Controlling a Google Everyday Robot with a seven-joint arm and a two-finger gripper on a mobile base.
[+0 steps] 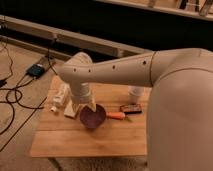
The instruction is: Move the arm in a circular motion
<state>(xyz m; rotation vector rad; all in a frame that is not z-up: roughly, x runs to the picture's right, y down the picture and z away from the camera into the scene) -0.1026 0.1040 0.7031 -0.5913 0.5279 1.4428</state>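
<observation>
The arm (125,72) is a very large cream-white tube with small dark screw holes. It reaches from the right edge leftward across the wooden table (90,140). It bends at a rounded joint (75,70) and a short segment (81,92) drops down toward the table. The gripper (74,106) hangs at its lower end, well above the table's left part, just left of a purple bowl (92,116). Nothing shows in its grasp.
On the table lie a white bottle (61,95), an orange object (116,115), a small dark object (131,108) and a white cup (135,93). Cables and a dark box (36,70) lie on the floor at left. A dark wall with a pale ledge (90,42) runs behind.
</observation>
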